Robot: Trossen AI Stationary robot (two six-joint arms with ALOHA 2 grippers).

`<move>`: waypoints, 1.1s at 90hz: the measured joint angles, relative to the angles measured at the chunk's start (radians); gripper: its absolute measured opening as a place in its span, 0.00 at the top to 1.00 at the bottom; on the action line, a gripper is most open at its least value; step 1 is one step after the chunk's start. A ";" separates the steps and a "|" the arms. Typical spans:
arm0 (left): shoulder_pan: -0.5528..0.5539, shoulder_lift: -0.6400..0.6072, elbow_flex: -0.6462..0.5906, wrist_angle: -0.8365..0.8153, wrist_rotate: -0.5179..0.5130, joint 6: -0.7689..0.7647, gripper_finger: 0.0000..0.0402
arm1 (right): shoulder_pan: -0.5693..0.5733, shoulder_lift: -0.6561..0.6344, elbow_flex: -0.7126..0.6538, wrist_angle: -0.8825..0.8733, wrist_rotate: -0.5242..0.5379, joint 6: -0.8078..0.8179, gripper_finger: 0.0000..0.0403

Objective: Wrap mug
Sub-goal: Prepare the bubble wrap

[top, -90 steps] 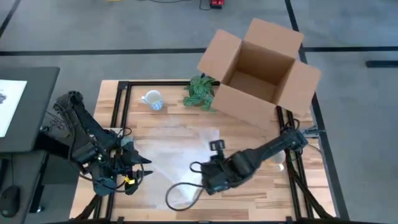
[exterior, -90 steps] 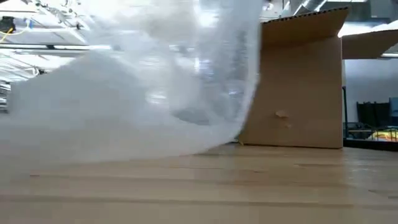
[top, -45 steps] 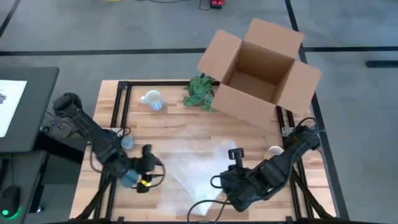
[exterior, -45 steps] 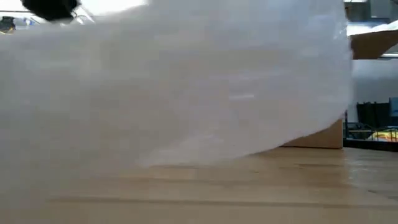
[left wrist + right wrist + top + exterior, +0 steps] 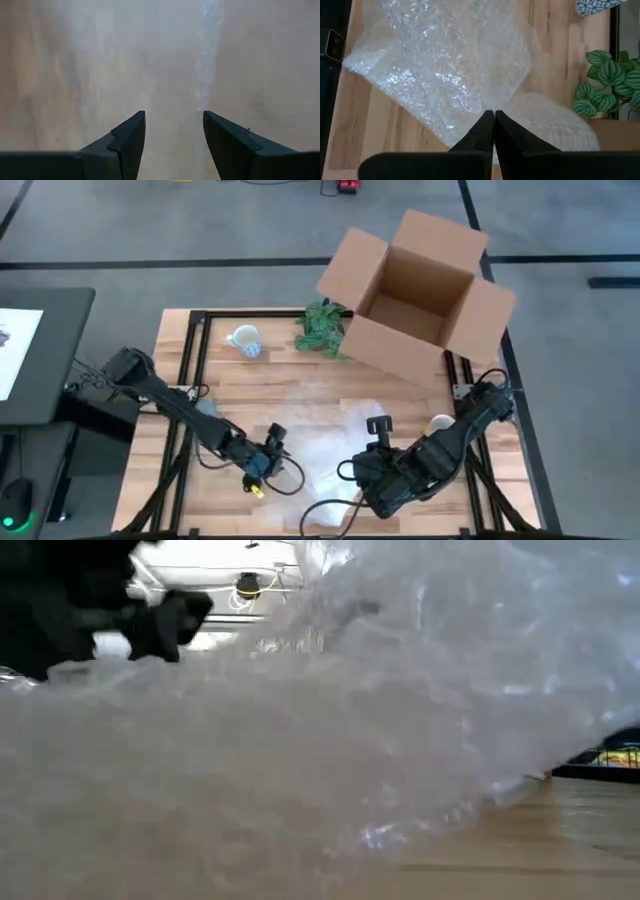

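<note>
Wooden tabletop (image 5: 300,395) under you, bubble wrap (image 5: 335,445) spread over its near half.

Your right gripper (image 5: 493,120) has its fingers pinched together on the edge of the bubble wrap, holding the clear, crinkled sheet where it bunches up; in the high view this gripper (image 5: 362,480) sits low near the front edge. Your left gripper (image 5: 174,131) is parted with nothing between its fingers, hovering just over the sheet; from above the left gripper (image 5: 272,452) is at the sheet's left border. Outward, the mug (image 5: 244,340), white with a blue pattern, stands upright at the far left corner, well apart from both grippers, bare wood between. A small leafy plant (image 5: 322,327) stands beside the open cardboard box (image 5: 415,295) at the far right.
</note>
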 joint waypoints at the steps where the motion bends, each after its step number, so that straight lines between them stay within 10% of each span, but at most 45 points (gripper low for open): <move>1: 0.003 0.007 0.002 0.000 -0.001 -0.005 0.55 | 0.000 0.000 0.000 0.000 0.000 0.000 1.00; 16: 0.014 0.064 0.023 -0.027 0.004 -0.078 0.61 | -0.001 0.000 0.000 -0.001 0.000 0.000 1.00; 37: -0.018 0.028 0.024 -0.293 0.057 -0.324 0.97 | 0.010 0.001 0.000 -0.001 0.000 0.000 1.00; 71: -0.291 -0.057 0.021 -0.746 0.049 -0.964 1.00 | 0.049 0.001 -0.004 0.000 0.030 0.011 1.00; 99: -0.557 -0.239 0.022 -0.860 -0.223 -1.427 1.00 | 0.030 -0.002 -0.198 -0.001 -0.181 0.123 1.00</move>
